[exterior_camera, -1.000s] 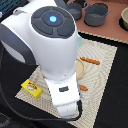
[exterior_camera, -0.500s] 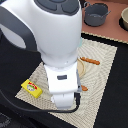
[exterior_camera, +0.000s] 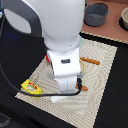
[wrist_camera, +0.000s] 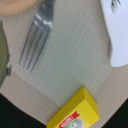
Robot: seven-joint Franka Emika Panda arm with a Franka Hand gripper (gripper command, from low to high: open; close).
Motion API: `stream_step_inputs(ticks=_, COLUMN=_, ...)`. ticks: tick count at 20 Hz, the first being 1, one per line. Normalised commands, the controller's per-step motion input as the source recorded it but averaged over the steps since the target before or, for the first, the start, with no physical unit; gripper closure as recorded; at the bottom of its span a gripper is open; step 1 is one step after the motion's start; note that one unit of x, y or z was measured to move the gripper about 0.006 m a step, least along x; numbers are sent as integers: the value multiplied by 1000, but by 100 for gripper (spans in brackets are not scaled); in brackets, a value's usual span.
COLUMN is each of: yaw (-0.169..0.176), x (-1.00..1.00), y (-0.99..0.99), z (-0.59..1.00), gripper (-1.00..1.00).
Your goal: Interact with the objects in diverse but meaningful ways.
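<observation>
The yellow box with red marks (exterior_camera: 31,87) lies on the beige placemat (exterior_camera: 102,82) near its front corner, to the exterior view's left of my hand. It also shows in the wrist view (wrist_camera: 75,112). A white flat toy, likely the white fish (wrist_camera: 117,35), lies on the mat; a white bit (exterior_camera: 56,99) shows just below my hand. My gripper (exterior_camera: 62,95) hangs low over the mat's middle; its fingers are hidden by the hand. A red bit, perhaps the tomato (exterior_camera: 47,58), peeks from behind the arm. The light-blue carton is mostly hidden behind the arm.
A metal fork (wrist_camera: 37,37) lies beside the tan plate (wrist_camera: 15,4). Orange-handled cutlery (exterior_camera: 91,61) lies on the mat behind the arm. One grey pot stands at the back. Black cloth surrounds the mat.
The arm's upper body has moved toward the exterior view's top and fills less of the view. The hand has moved back from the mat's front toward its middle.
</observation>
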Motion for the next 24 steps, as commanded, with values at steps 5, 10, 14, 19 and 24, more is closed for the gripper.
stream_step_inputs(ticks=5, yaw=-117, x=-171, y=346, z=-49, gripper=-100)
stream_step_inputs(ticks=10, yaw=-107, x=-252, y=334, z=-127, gripper=-100)
stream_step_inputs(ticks=14, yaw=-140, x=-196, y=283, z=-41, gripper=-100)
stream_step_inputs(ticks=19, yaw=-46, x=-400, y=575, z=39, gripper=-100)
stream_step_inputs(ticks=24, yaw=-27, x=-683, y=579, z=16, gripper=-100)
